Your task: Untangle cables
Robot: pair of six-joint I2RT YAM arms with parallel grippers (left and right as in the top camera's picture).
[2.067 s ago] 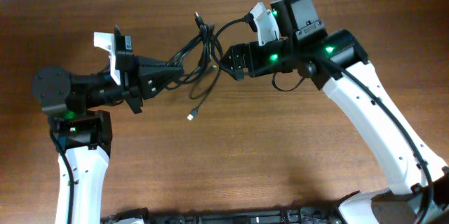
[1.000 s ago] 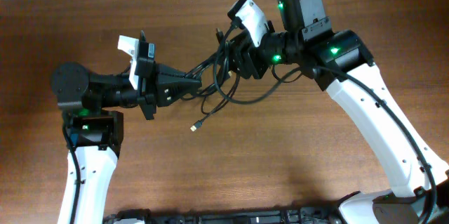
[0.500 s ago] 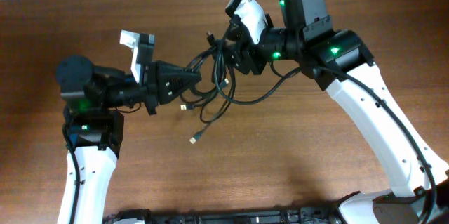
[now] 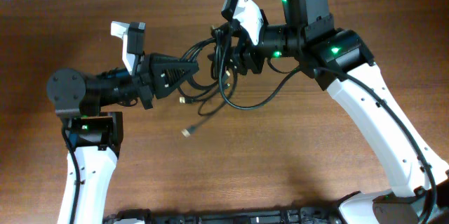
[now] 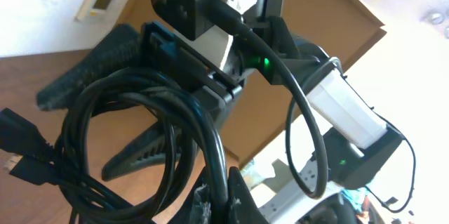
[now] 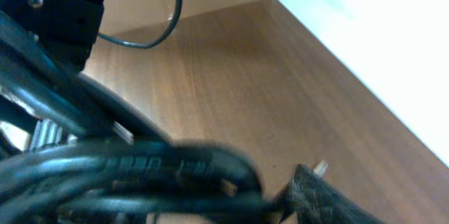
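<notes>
Two robot arms are pulling at a knot of black cables (image 4: 208, 57) over a brown table (image 4: 280, 168). Nearest the robot's base, a silver-tipped plug (image 4: 186, 132) is trailing at the end of one loose strand. It is sitting lower and farther toward the front than it was two seconds ago, and whether it is touching the wood cannot be told.

Just beyond it, a long loop (image 4: 245, 104) of the right arm's own camera cable is sagging beside the bundle. Two seconds ago this loop was already hanging from the arm, so it is no sign of slack working out of the tangle.

Farther back, the left gripper (image 4: 191, 69) is clamping tight on a handful of strands. Its wrist view is showing coils wrapped thickly just ahead of the fingers. Over the last two seconds that arm has been edging toward the middle, leaving the bundle hanging loose.

Farthest from the base, the right gripper (image 4: 230, 52) is pushing into the other side of the knot, having swung up and away over the past two seconds. Blurred cords are filling its wrist view, so whether its half-open, closing jaws are holding anything cannot be told.

Most strands are still crossing between the two grippers in the air, so the untangling is looking only partly under way.
</notes>
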